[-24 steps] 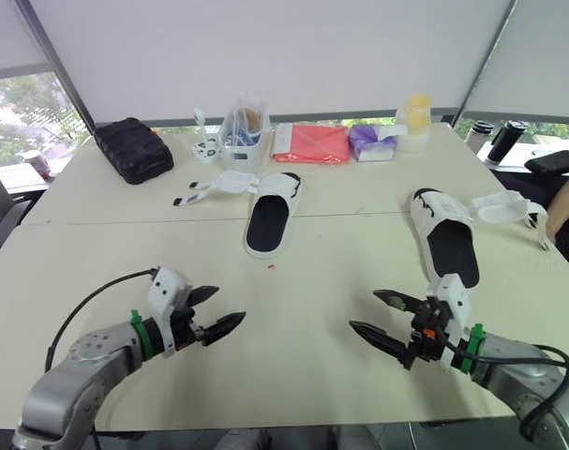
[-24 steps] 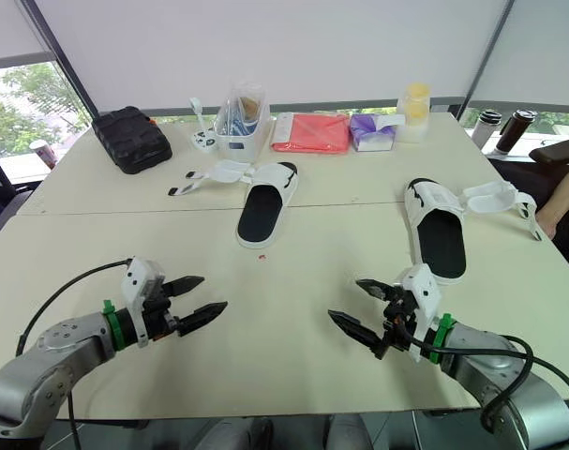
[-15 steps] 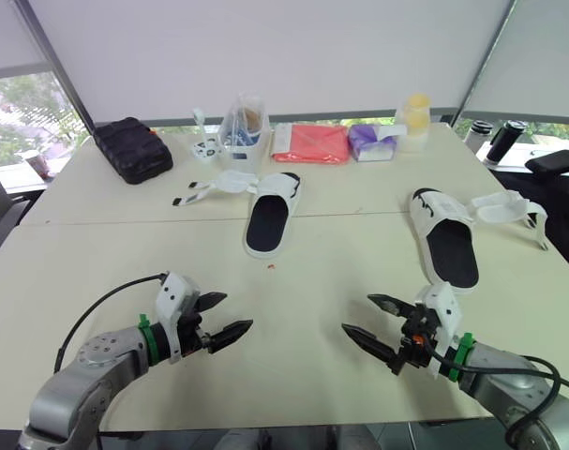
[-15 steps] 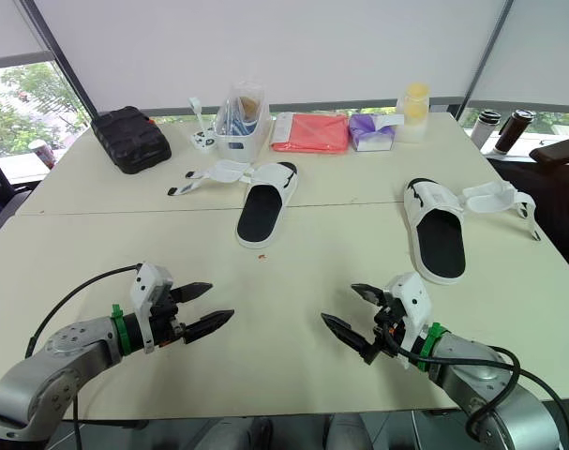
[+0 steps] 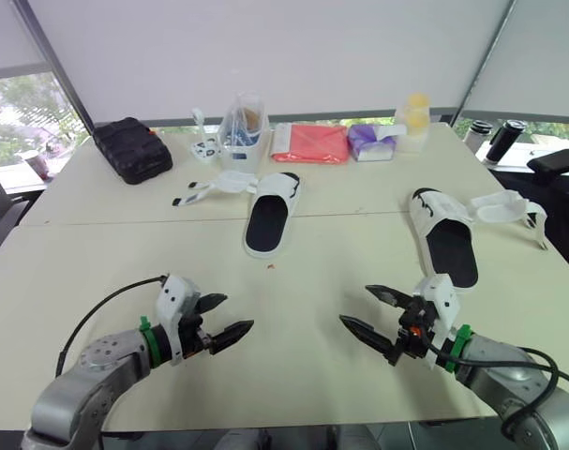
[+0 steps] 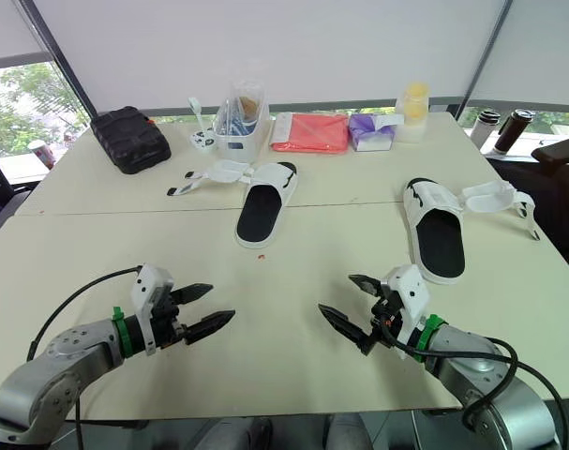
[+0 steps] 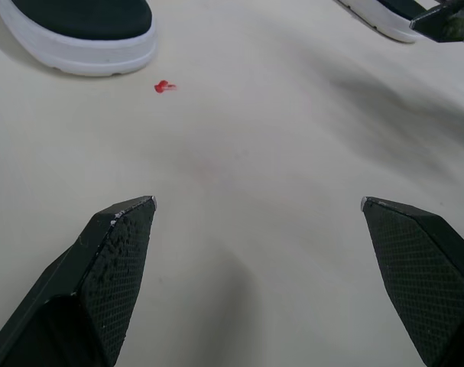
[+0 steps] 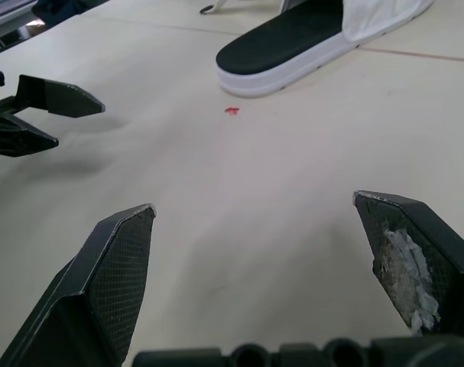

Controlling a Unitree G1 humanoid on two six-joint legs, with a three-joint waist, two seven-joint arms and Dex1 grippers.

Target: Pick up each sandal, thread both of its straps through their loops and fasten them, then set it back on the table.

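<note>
Two white sandals with black insoles lie flat on the beige table (image 5: 321, 272). The left sandal (image 5: 270, 217) sits at the middle back, its unfastened straps (image 5: 214, 187) spread out to its left. The right sandal (image 5: 445, 239) lies at the right, and its loose straps (image 5: 509, 208) fan out to the right. My left gripper (image 5: 239, 311) hovers open over the near left of the table, holding nothing. My right gripper (image 5: 354, 304) hovers open at the near right, just in front of the right sandal's heel. The two grippers point toward each other. In the right wrist view the left sandal (image 8: 308, 38) lies beyond the open fingers.
Along the table's far edge stand a black case (image 5: 132, 148), a clear container (image 5: 244, 127), a red packet (image 5: 310, 142), a purple tissue pack (image 5: 370, 141) and a yellow-lidded jar (image 5: 415, 117). A small red speck (image 5: 271, 267) lies in front of the left sandal.
Both grippers have drifted a little toward the table's middle and stayed open. A person's arm at the right edge has left the view. The sandals have not moved.
</note>
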